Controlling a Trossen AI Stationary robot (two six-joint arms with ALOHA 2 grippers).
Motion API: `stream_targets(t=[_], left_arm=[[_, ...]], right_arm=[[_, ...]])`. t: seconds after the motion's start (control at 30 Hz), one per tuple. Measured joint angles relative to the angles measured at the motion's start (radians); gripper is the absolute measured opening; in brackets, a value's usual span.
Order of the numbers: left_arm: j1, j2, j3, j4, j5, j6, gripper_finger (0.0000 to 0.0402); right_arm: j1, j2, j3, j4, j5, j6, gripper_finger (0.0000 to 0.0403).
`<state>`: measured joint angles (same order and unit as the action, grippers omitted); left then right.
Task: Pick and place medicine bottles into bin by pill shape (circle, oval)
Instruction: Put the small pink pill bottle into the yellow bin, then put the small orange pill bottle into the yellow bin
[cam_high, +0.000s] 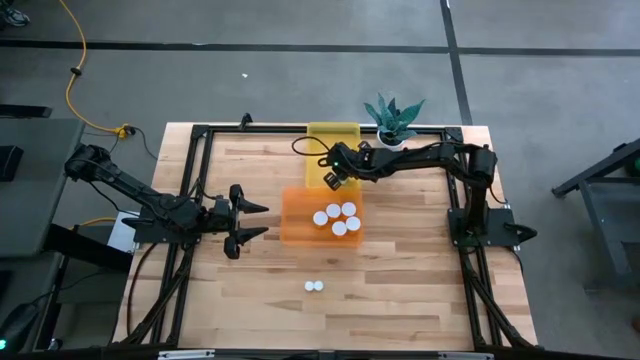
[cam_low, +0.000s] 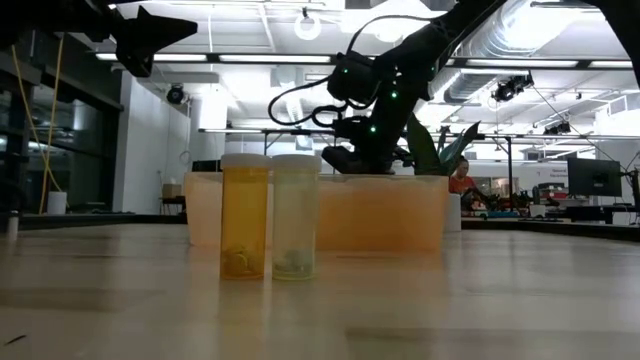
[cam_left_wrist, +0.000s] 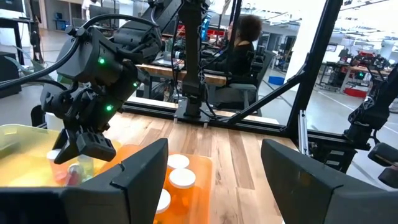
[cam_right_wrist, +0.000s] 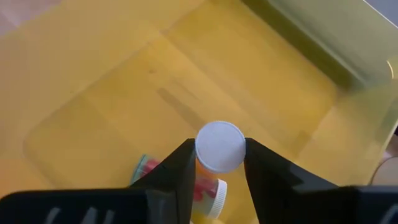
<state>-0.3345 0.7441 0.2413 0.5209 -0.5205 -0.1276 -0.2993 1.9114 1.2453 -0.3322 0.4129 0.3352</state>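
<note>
Low view: wooden table (cam_low: 520, 300) (pale planks), bright ceiling-lit workshop behind.

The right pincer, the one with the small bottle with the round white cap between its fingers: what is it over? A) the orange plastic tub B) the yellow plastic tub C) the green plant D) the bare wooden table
B: in the right wrist view the right pincer has the small white-capped bottle between its fingers over the translucent yellow plastic tub, and the high view shows that arm reaching to the yellow tub.

Grey concrete floor (cam_high: 250, 25), ceiling lights (cam_low: 308, 22), exposed ducts (cam_low: 520, 25).
</note>
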Motion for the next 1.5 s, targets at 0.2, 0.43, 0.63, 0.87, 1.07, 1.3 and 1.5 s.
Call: stream_targets(t=[0.2,0.43,0.63,0.87,1.07,1.3,1.5], left_arm=[[0.0,0.0,0.0,0.0,0.0,0.0,0.0246],[0.0,0.0,0.0,0.0,0.0,0.0,0.0246],[0.0,0.0,0.0,-0.001,0.0,0.0,0.0246],[0.0,0.0,0.0,-0.003,0.0,-0.011,0.0246],[0.0,0.0,0.0,-0.015,-0.037,-0.008,0.0246],[0.0,0.0,0.0,-0.027,-0.05,-0.008,0.0246],[0.0,0.0,0.0,-0.023,-0.052,0.0,0.0246]], right_arm=[[0.0,-0.004,0.0,-0.001,0.0,-0.022,0.0171],[0.02,-0.095,0.0,-0.046,0.074,-0.107,0.0211],[0.141,-0.222,-0.046,-0.017,0.095,-0.159,0.0213],[0.431,-0.362,-0.387,0.565,0.09,-0.215,0.0213],[0.643,-0.413,-0.622,1.149,0.026,-0.318,0.0213],[0.748,-0.43,-0.663,1.235,0.098,-0.453,0.0213],[0.751,-0.43,-0.653,1.235,0.109,-0.471,0.0213]])
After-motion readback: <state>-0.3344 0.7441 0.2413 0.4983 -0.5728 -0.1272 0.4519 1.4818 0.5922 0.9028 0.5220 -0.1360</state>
